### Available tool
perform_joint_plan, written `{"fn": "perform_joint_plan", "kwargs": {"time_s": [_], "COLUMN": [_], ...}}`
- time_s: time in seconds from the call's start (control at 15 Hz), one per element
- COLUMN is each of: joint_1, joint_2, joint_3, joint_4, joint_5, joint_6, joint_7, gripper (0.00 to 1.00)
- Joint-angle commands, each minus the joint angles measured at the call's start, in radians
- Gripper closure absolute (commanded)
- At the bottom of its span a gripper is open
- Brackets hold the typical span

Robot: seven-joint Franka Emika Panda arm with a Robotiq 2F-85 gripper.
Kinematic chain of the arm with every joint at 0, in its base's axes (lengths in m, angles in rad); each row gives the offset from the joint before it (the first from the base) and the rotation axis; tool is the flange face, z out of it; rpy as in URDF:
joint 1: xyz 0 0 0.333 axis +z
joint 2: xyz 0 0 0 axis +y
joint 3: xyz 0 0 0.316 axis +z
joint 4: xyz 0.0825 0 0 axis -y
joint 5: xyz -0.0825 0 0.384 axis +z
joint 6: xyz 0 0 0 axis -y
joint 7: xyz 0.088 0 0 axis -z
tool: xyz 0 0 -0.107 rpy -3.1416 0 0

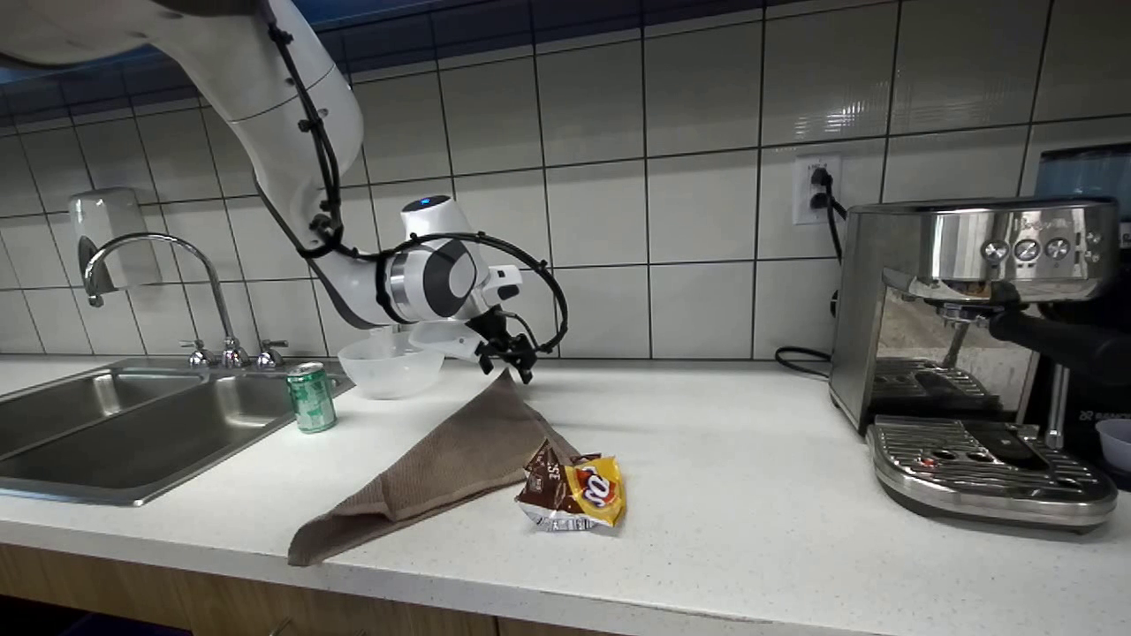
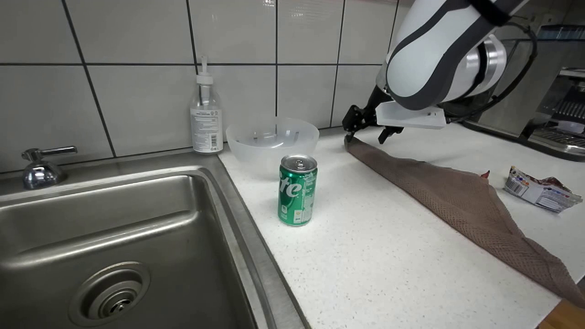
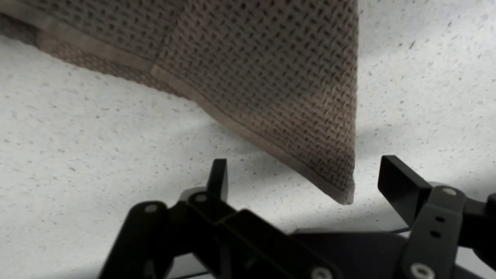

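Near the tiled wall, I have my gripper spread wide and empty, its fingers flanking one corner of the brown towel on the counter, presumably so it fits between untouched. A fold seems to make that corner narrow. Farther out are a snack bag and, by the sink, a green can.
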Motion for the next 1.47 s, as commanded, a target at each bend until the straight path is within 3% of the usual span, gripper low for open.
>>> {"fn": "perform_joint_plan", "kwargs": {"time_s": [0.0, 0.73, 0.8, 0.87, 1.4], "joint_1": [-0.001, -0.002, -0.003, -0.004, -0.006], "joint_2": [0.014, 0.028, 0.029, 0.030, 0.036], "joint_3": [-0.002, 0.001, 0.002, 0.003, 0.007], "joint_4": [0.024, 0.031, 0.031, 0.031, 0.035], "joint_5": [-0.022, -0.041, -0.042, -0.042, -0.037], "joint_6": [-0.001, 0.002, 0.004, 0.007, 0.029], "joint_7": [-0.024, -0.050, -0.050, -0.052, -0.055], "gripper": [0.00, 0.00, 0.25, 0.26, 0.88]}}
